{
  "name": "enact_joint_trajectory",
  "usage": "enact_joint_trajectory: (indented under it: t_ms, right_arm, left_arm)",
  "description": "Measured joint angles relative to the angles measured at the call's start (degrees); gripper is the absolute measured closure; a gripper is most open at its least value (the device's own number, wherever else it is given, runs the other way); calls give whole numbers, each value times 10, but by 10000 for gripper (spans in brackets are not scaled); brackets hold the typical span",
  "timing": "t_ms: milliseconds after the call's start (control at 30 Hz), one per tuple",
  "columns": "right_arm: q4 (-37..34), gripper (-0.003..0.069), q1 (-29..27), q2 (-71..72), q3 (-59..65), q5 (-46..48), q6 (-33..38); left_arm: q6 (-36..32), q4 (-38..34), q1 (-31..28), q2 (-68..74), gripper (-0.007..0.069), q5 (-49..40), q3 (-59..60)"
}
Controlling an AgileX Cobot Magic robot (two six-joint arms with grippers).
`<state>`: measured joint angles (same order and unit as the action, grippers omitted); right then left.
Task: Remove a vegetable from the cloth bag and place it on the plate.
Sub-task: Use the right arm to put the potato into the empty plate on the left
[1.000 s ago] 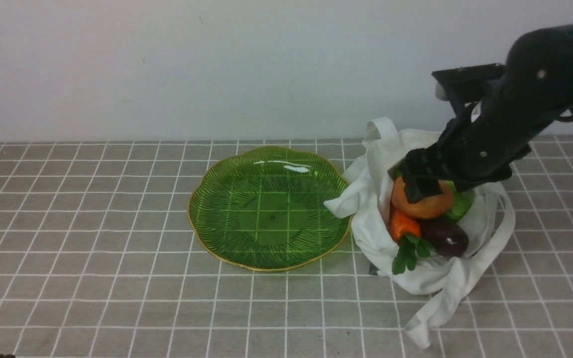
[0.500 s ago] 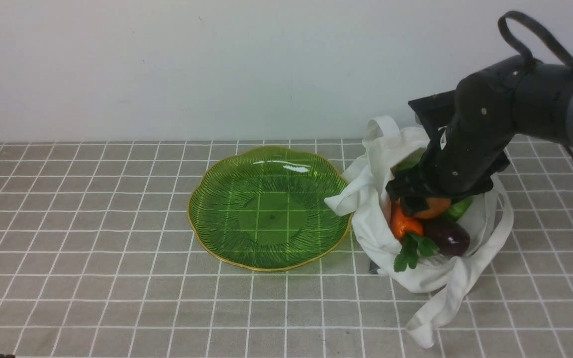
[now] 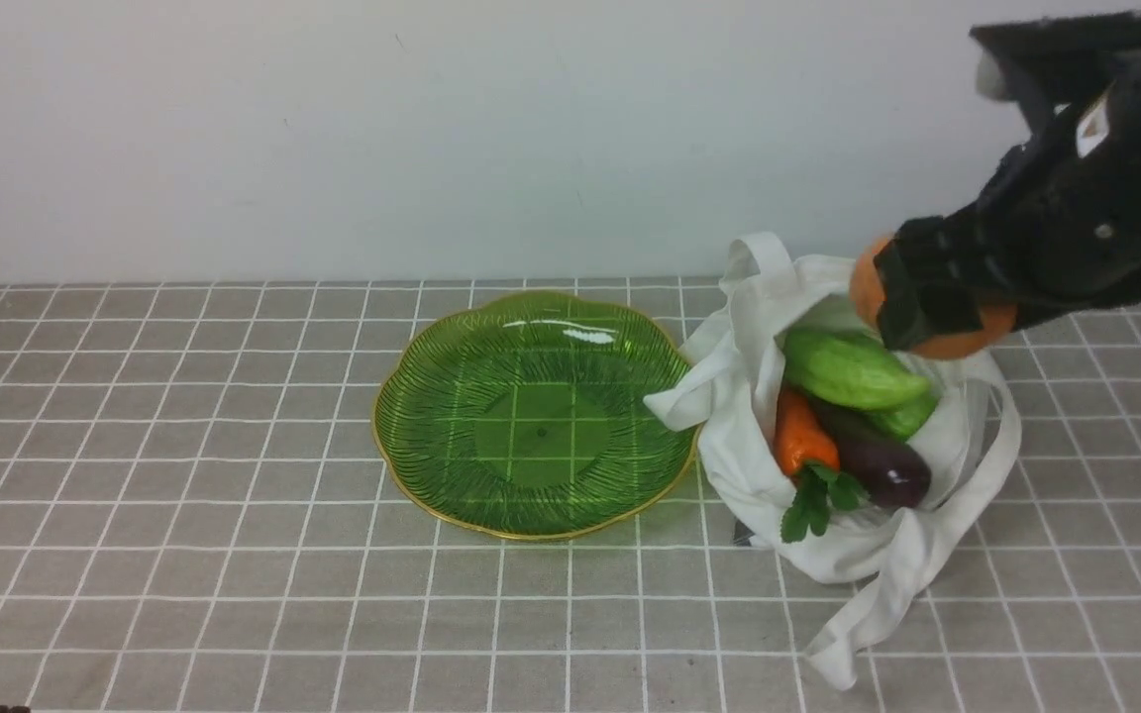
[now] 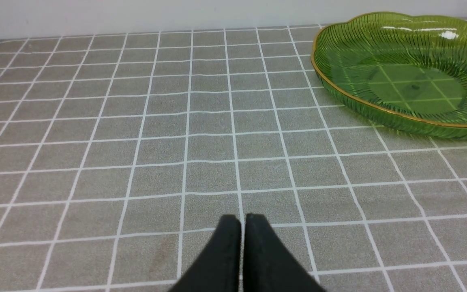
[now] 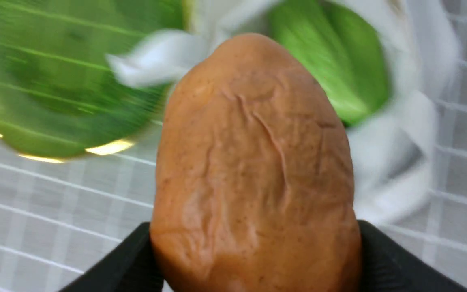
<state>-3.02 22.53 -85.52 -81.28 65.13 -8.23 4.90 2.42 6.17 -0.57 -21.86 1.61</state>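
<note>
My right gripper [image 3: 927, 297] is shut on the vegetable [image 3: 962, 342], a brownish-orange potato-like piece, and holds it in the air just above the far right side of the cloth bag [image 3: 868, 550]. In the right wrist view the vegetable [image 5: 253, 162] fills the middle between the black fingers [image 5: 124, 263], with the blurred cloth bag [image 5: 399, 162] and plate [image 5: 55, 81] below. The green gold-rimmed plate [image 3: 531, 416] lies empty left of the bag. My left gripper [image 4: 242, 221] hovers shut over bare table, with the plate [image 4: 399, 77] ahead of it.
Inside the bag lie a green cucumber [image 3: 848, 371], an orange carrot with leaves [image 3: 800, 436] and a dark purple eggplant [image 3: 882, 465]. A bag strap [image 3: 858, 634] trails toward the front. A white wall stands close behind the bag and plate.
The right gripper has risen up and to the right out of the bag with the vegetable, uncovering the cucumber beneath. The bag and plate have stayed in place.
</note>
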Motion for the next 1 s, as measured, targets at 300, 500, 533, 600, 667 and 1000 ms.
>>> enact_joint_trajectory:
  t_ms: [300,500,533,600,667,1000]
  right_arm:
    - [-105,142,113,-141,-4,-188,98]
    - [-90,142,125,-276,-55,-273,98]
    - [-89,142,125,-295,-69,-279,98]
    - [-88,142,125,-314,-84,-283,99]
    - [-86,142,125,-354,-116,-289,99]
    - [-77,-3,126,-401,-152,-297,137]
  left_arm:
    - [0,0,0,0,629,0,0]
    - [0,0,0,0,629,0,0]
    - [0,0,0,0,629,0,0]
    - [0,0,0,0,629,0,0]
    - [0,0,0,0,629,0,0]
    - [0,0,0,0,629,0,0]
